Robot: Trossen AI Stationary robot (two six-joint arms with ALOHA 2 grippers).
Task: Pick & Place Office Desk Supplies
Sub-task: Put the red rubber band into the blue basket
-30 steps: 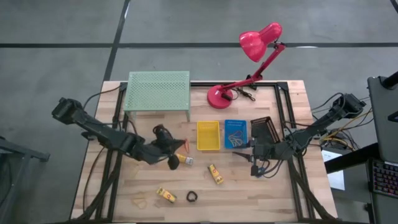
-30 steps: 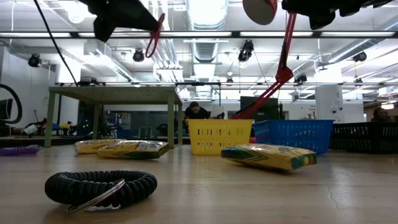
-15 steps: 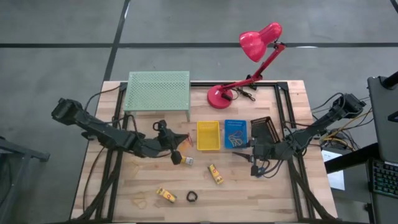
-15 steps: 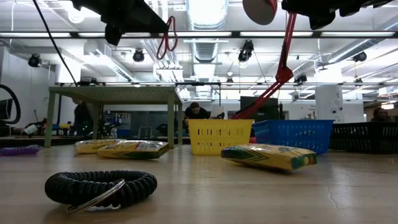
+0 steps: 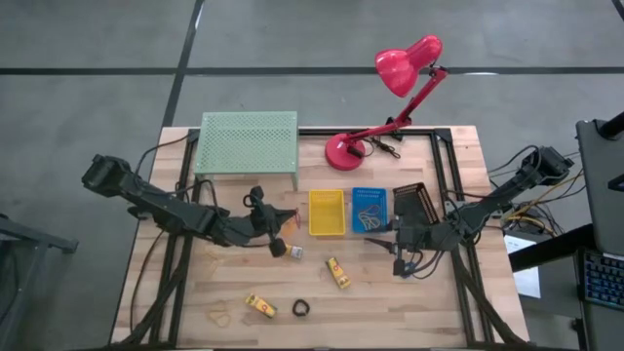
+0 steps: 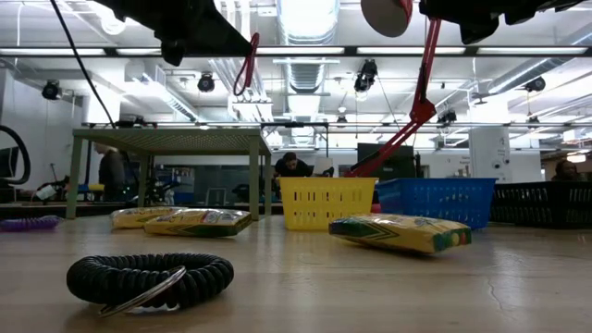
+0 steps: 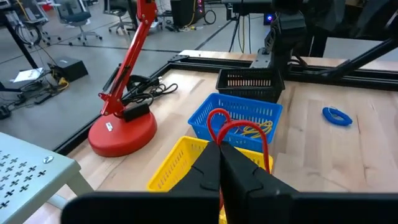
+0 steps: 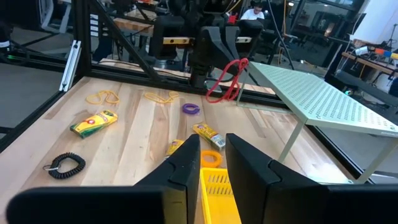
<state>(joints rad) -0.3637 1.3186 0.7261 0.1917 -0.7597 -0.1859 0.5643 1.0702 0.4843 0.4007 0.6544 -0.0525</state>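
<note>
Left hand [image 5: 280, 215] raised, pinching red loop [image 6: 246, 63]

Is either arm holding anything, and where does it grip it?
The left tool pinches a red band at one end of its loop, the rest sticking out free. The right tool holds nothing.

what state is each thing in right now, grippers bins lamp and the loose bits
left gripper: shut on red rubber band, raised
right gripper: empty, fingers apart
yellow bin: looks empty
blue bin: holds loops
desk lamp: upright
coil ring: lying flat
</note>
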